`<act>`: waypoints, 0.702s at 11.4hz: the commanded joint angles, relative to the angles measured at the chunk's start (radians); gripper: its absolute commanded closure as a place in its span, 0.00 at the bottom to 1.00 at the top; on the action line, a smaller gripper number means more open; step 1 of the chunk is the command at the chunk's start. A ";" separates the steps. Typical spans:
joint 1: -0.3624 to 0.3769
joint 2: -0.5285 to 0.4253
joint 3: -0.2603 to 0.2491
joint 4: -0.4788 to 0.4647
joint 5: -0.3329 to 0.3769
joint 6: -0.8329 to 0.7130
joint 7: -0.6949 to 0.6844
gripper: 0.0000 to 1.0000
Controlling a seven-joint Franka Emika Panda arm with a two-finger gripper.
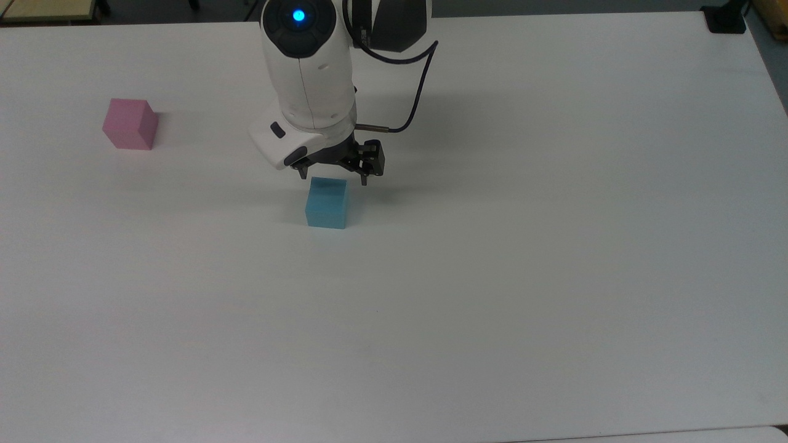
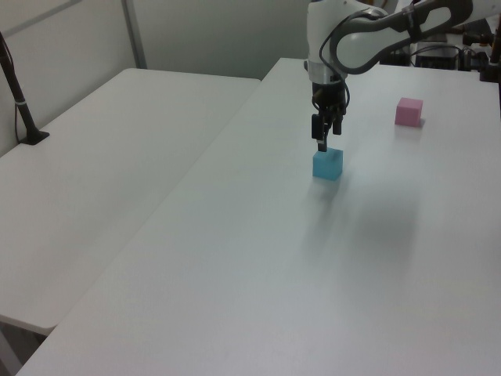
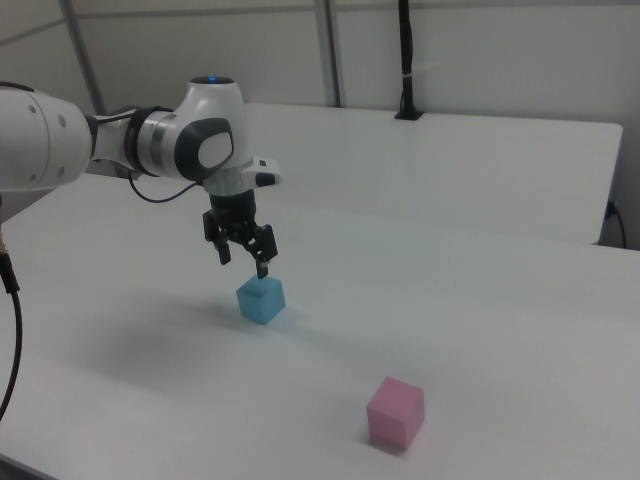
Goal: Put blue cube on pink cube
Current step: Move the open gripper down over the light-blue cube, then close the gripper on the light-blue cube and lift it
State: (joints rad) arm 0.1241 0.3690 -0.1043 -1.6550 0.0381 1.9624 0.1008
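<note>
- Blue cube [image 1: 326, 202] sitting flat on the white table [image 1: 554, 277], a little left of centre and in the upper half of the top view; not yet lifted.
- Just above it, gripper [image 1: 333, 178] pointing straight down, fingers spread wider than the cube and straddling its far edge in the top view; nothing held, no contact visible.
- In the right view, same gripper [image 3: 244, 263] hovering just over the cube [image 3: 261, 299], fingertips a short way above its top face.
- Judged stage: approach only. Left to do: descend, close on the cube, lift, carry, set down on the target.
- Pink cube [image 1: 130, 124] resting on the table at the upper left of the top view, well apart from the blue one, top face bare.
- In the left view, pink cube [image 2: 409, 111] at upper right, blue cube [image 2: 327, 164] nearer centre under the arm.
- Between the two cubes, bare tabletop; no obstacle visible along the likely path.
- Dark cable [image 1: 418, 92] looping off the wrist, hanging clear of both cubes.
- Black post mount [image 1: 725, 18] at the top view's upper right corner, far from the work.
</note>
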 commanded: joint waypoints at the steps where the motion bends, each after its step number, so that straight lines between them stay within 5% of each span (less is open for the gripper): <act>1: 0.005 0.005 -0.008 -0.031 -0.040 0.032 0.022 0.00; 8: 0.006 0.051 -0.006 -0.043 -0.099 0.084 0.034 0.00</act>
State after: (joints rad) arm 0.1216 0.4250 -0.1063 -1.6732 -0.0276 2.0146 0.1085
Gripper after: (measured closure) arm 0.000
